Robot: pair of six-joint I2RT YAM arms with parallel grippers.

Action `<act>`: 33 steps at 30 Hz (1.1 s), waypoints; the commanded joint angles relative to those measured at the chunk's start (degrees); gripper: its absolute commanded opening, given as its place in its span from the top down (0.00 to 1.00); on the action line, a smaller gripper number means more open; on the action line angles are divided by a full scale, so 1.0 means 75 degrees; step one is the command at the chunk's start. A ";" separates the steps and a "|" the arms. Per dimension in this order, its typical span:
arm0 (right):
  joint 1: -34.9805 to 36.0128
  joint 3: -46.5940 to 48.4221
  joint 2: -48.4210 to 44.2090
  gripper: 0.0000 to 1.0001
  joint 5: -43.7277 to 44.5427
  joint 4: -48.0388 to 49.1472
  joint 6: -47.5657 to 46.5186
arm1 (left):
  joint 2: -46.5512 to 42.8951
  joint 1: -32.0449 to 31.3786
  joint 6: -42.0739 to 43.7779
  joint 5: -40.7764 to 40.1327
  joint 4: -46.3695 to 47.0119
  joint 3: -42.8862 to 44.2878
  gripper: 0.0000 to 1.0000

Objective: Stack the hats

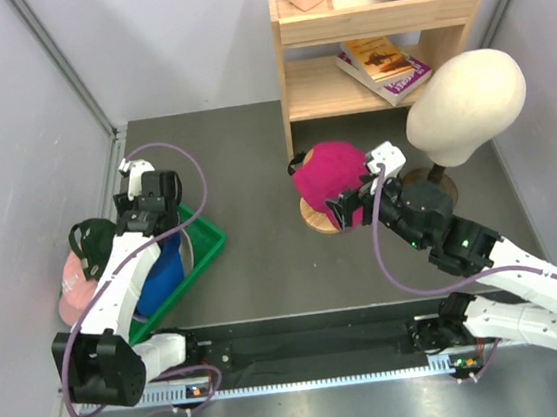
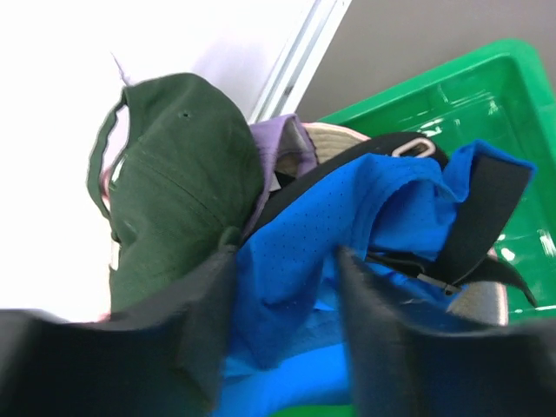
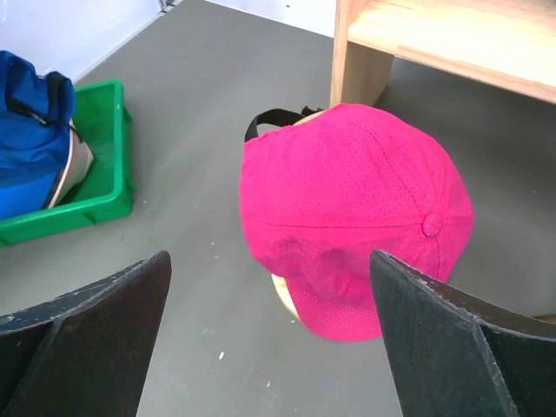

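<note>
Step in hand: grasping a hat from the pile at the left edge of the surface. Left end effector (image 2: 282, 295) is down in the green bin (image 2: 486, 78), its fingers (image 2: 208, 295) straddling a fold of the blue cap (image 2: 347, 208); there is a gap between the jaws with fabric in it, and I cannot tell whether it is pinched. Green cap (image 2: 174, 174) and lavender cap (image 2: 278, 143) are bunched against the blue one. Right end effector (image 3: 269, 278) is spread wide and empty, just short of the bright pink hat (image 3: 356, 208), which sits on the wooden stand (image 1: 317, 222) mid-surface toward the far edge, in front of the shelf (image 1: 377, 16). Next move likely needs a firm pinch on one layer only, then a lift clear of the straps. Hard to see: pale pink cap (image 1: 72, 292) is mostly hidden behind the left arm, the lower hats are buried, whose cap the black strap belongs to is unclear, and the stand is mostly covered.
</note>
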 commanded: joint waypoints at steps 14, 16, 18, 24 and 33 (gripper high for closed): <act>-0.0083 0.0623 0.0046 0.04 -0.0355 -0.0150 -0.0281 | -0.1545 0.0089 0.0310 0.3237 -0.0059 0.0816 1.00; -0.0083 0.0763 0.0198 0.04 -0.0565 -0.0221 -0.0328 | -0.1781 0.0089 0.0357 0.3916 -0.0036 0.1003 1.00; -0.0094 0.0845 0.0292 0.04 -0.0718 -0.0221 -0.0328 | -0.2063 0.0089 0.0358 0.4258 -0.0094 0.1202 1.00; -0.0083 0.1033 0.0480 0.04 -0.1653 0.0048 -0.0293 | -0.2356 0.0089 0.0311 0.5969 -0.0398 0.2350 1.00; -0.0083 0.1256 0.0597 0.04 -0.3083 0.0505 0.0082 | -0.2427 0.0089 0.0569 0.9483 0.0162 0.3395 1.00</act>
